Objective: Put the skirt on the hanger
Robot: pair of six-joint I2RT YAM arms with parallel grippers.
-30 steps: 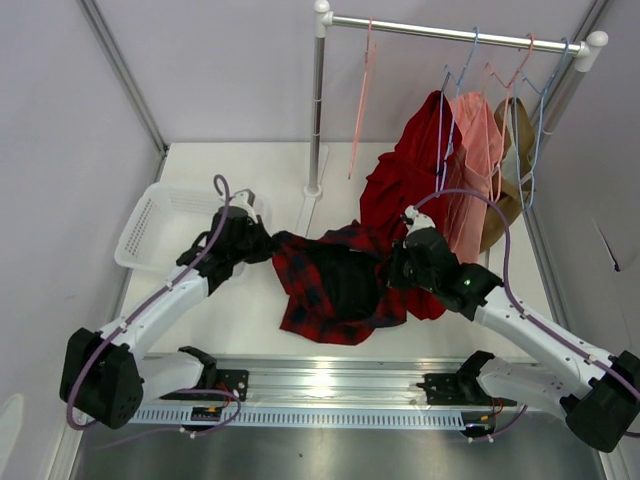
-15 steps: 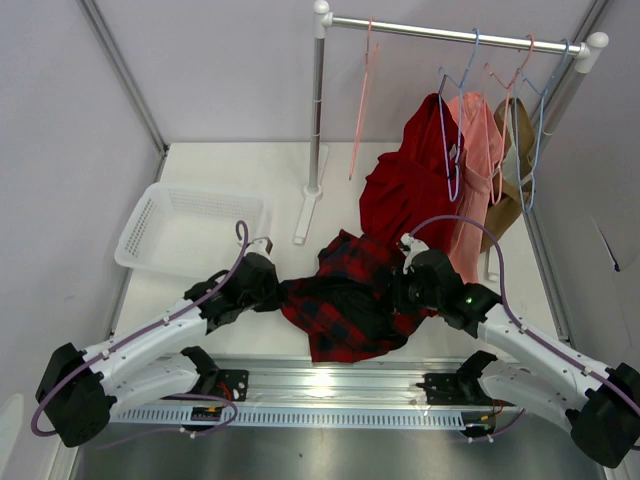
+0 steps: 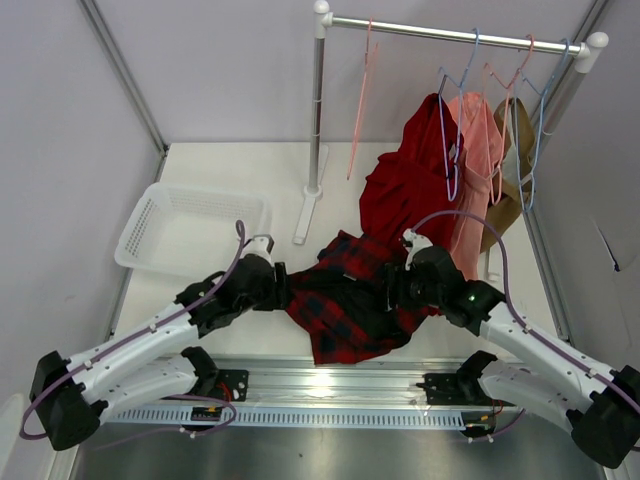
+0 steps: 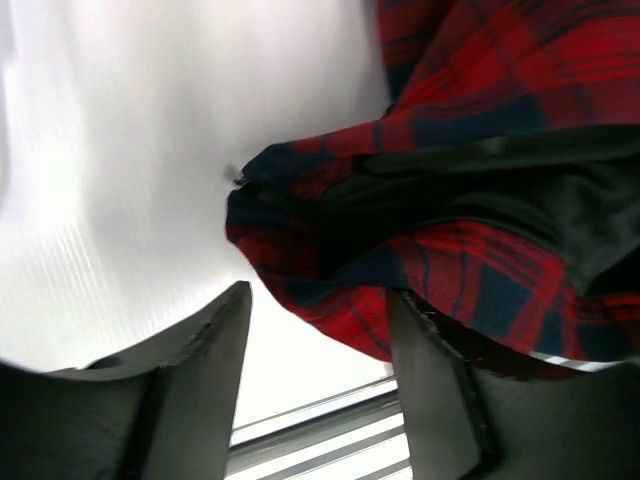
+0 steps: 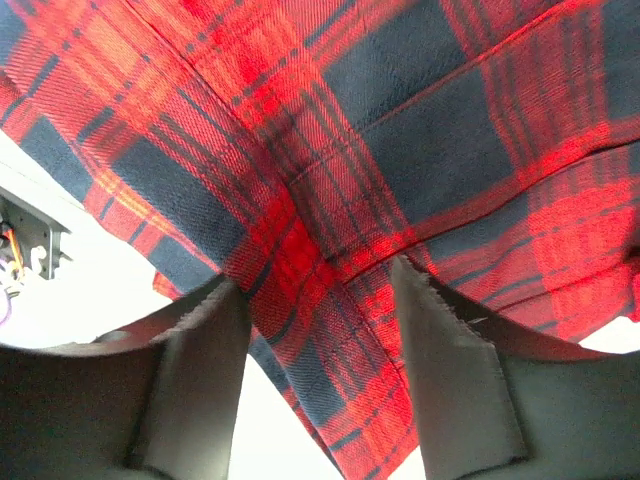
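Observation:
The red-and-black plaid skirt (image 3: 350,300) lies crumpled on the table between my two arms. At its left edge my left gripper (image 3: 281,286) is open. In the left wrist view, bare table shows between the open fingers (image 4: 205,375), and the skirt's hem (image 4: 470,230) brushes the right finger. At the skirt's right side my right gripper (image 3: 396,290) is also open. Its fingers (image 5: 455,385) stand wide apart with plaid cloth (image 5: 330,200) draped loosely across the gap. The pale-pink hanger (image 3: 361,100) hangs bare on the rail, far behind the skirt.
A white basket (image 3: 190,230) sits at the left rear. The rack's pole (image 3: 318,110) and foot (image 3: 304,218) stand just behind the skirt. A plain red garment (image 3: 410,190), a salmon-pink one (image 3: 480,150) and blue hangers (image 3: 455,85) hang at the right. A metal rail (image 3: 320,385) runs along the near edge.
Both grippers have opened and let go of the skirt, which has settled onto the table. The arms lowered and drew toward the near edge before that.

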